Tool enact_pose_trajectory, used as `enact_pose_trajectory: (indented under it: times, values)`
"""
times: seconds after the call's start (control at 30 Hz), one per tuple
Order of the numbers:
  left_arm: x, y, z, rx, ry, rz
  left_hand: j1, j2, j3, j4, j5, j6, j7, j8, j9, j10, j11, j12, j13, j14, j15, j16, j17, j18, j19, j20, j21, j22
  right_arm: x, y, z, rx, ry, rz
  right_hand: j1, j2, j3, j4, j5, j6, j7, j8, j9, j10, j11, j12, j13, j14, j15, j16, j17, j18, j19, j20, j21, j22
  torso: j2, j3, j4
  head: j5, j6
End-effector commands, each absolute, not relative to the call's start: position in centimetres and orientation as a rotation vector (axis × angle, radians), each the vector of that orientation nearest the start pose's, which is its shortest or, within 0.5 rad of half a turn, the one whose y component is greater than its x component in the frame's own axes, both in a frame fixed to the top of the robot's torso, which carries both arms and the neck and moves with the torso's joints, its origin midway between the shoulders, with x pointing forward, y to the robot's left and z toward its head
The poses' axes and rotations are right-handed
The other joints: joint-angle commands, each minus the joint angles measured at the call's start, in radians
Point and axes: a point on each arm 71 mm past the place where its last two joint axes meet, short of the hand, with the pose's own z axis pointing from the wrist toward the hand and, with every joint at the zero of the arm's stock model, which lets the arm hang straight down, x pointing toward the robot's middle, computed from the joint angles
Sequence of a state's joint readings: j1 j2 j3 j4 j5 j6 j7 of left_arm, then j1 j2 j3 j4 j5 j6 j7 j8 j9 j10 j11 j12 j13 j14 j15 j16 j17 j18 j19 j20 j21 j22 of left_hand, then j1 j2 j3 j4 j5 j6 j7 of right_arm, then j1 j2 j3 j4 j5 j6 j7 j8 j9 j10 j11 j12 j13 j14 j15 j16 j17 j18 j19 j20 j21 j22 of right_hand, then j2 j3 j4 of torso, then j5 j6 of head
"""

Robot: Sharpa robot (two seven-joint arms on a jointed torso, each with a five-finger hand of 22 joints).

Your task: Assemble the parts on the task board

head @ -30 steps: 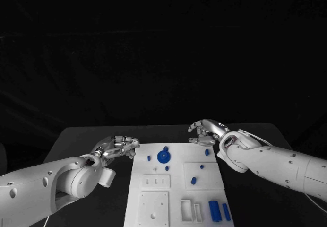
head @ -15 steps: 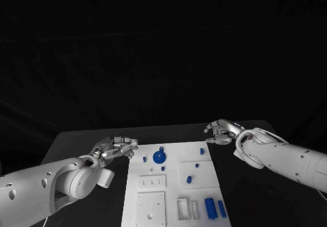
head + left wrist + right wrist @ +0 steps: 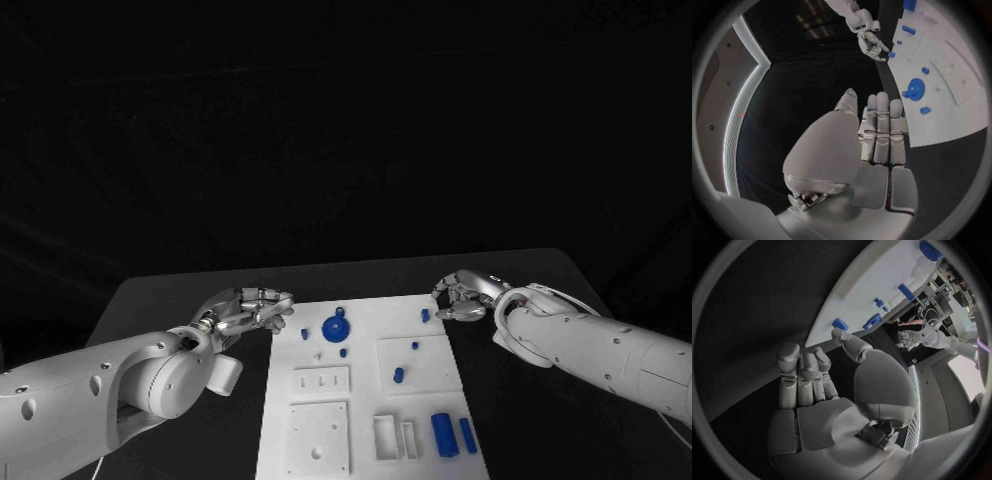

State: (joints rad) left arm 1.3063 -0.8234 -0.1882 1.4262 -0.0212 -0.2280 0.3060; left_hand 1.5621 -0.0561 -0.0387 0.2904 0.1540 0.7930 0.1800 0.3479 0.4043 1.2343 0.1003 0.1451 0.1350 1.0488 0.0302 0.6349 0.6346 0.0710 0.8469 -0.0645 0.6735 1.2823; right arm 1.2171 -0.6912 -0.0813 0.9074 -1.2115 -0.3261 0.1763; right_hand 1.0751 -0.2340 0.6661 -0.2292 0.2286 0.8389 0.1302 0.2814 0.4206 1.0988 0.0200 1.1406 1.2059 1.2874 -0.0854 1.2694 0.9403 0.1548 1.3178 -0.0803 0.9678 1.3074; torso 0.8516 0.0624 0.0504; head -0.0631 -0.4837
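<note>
Silver hands [image 3: 248, 308] [image 3: 464, 293] flank the flat white task board [image 3: 364, 400].

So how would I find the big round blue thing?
Look at the flat white task board in the middle of the black table. Near its far end, closer to the left hand, sits the round blue disc part. It is much wider than the tiny blue pegs around it.

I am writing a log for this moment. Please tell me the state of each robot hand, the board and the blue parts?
Left robot hand: empty, fingers curled, beside the board's left edge.
Right robot hand: empty, fingers curled, at the board's far right corner.
Task board: flat on the table.
Blue round part: on the board, untouched.
Two blue cylinders: lying side by side, near end.
</note>
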Motion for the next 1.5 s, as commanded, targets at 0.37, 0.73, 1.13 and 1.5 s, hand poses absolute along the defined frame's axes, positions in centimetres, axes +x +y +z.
enact_pose_trajectory:
  times: [0.37, 0.73, 1.13, 1.5]
  values:
    - [50.5, 22.5, -18.9, -1.053, 1.592, -1.460, 0.008, 0.007, -0.005, -0.001, -0.004, 0.004, 0.003, -0.007, 0.001, -0.012, 0.000, -0.007, 0.001, -0.002, -0.002, -0.005, 0.002, 0.016, -0.004, -0.006, 0.004, -0.002, 56.6, -30.4, -22.4, 0.037, 1.701, 0.534, 0.014, 0.004, -0.007, -0.017, 0.009, -0.015, -0.004, -0.006, -0.002, -0.008, -0.007, -0.009, -0.002, -0.001, -0.011, -0.008, 0.003, 0.107, -0.015, 0.004, 0.002, 0.020, 0.001, 0.0014, 0.0016, 0.000, -0.010]
    - [50.5, 22.6, -18.9, -1.054, 1.592, -1.457, 0.008, 0.007, -0.005, 0.000, -0.004, 0.004, 0.003, -0.007, 0.001, -0.013, 0.001, -0.007, 0.002, -0.003, -0.002, -0.005, 0.002, 0.016, -0.004, -0.006, 0.005, -0.002, 56.5, -29.6, -22.8, 0.028, 1.717, 0.554, 0.012, 0.027, -0.010, -0.018, -0.016, 0.007, -0.007, 0.009, 0.004, -0.008, -0.009, -0.007, -0.003, -0.001, -0.013, -0.010, 0.007, 0.107, -0.018, 0.007, 0.004, 0.019, 0.001, 0.0006, 0.0019, 0.001, -0.014]
    - [50.5, 22.6, -18.9, -1.055, 1.592, -1.454, 0.009, 0.008, -0.005, 0.000, -0.004, 0.004, 0.003, -0.007, 0.001, -0.013, 0.001, -0.007, 0.002, -0.003, -0.002, -0.005, 0.002, 0.016, -0.004, -0.006, 0.005, -0.002, 56.4, -29.4, -23.0, 0.028, 1.721, 0.556, 0.006, 0.039, -0.010, -0.017, -0.032, 0.052, -0.003, 0.033, 0.012, -0.009, -0.006, -0.005, -0.003, 0.000, -0.010, -0.012, 0.013, 0.107, -0.021, 0.008, 0.008, 0.019, 0.000, 0.0004, 0.0013, 0.003, -0.018]
    - [50.5, 22.7, -19.0, -1.056, 1.593, -1.454, 0.009, 0.009, -0.005, 0.000, -0.004, 0.005, 0.003, -0.007, 0.002, -0.013, 0.001, -0.007, 0.003, -0.002, -0.002, -0.005, 0.002, 0.016, -0.005, -0.006, 0.005, -0.002, 56.4, -29.3, -23.0, 0.029, 1.716, 0.555, 0.000, 0.053, -0.004, -0.012, -0.057, 0.082, -0.001, 0.044, 0.014, -0.007, -0.004, -0.003, -0.004, 0.002, -0.008, -0.012, 0.018, 0.107, -0.020, 0.007, 0.010, 0.018, 0.001, 0.0003, -0.0001, 0.004, -0.019]
